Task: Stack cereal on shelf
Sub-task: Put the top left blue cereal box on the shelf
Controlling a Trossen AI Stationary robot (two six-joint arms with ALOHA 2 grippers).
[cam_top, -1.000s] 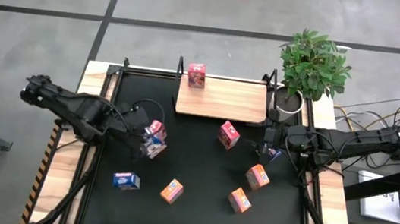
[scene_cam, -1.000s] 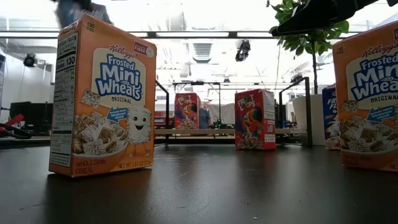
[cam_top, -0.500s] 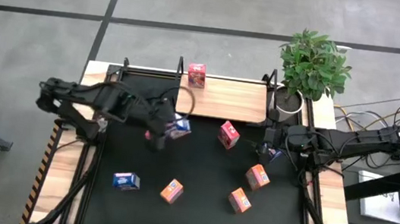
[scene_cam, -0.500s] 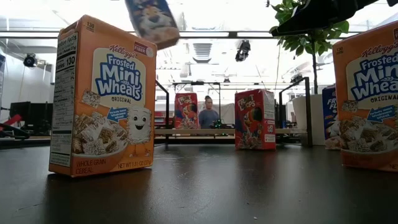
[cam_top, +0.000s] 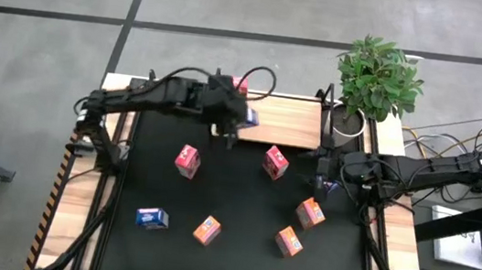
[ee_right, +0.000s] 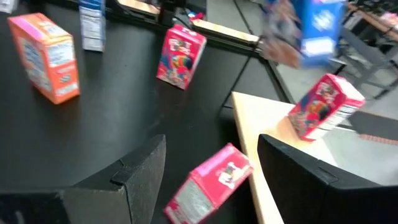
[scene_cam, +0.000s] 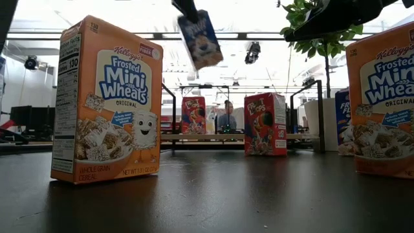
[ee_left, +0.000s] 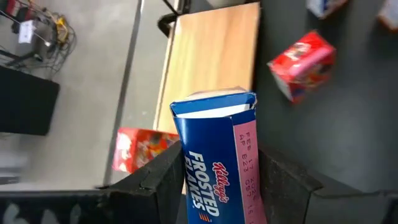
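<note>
Left claw (ee_left: 217, 186) clamping blue cereal box (ee_left: 217, 155) above shelf (cam_top: 279, 121), brand legible only wrist-side, right claw (ee_right: 205, 180) gaping, empty

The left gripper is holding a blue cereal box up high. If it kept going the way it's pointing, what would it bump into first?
Probably the shelf. The left gripper, shut on the blue Frosted Flakes box, points at the light-wood board, with a red box standing off to one side. Depth is hard to judge.

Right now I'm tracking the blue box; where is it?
The blue box is held in the left gripper over the shelf's left end, beside the red box standing there.
</note>
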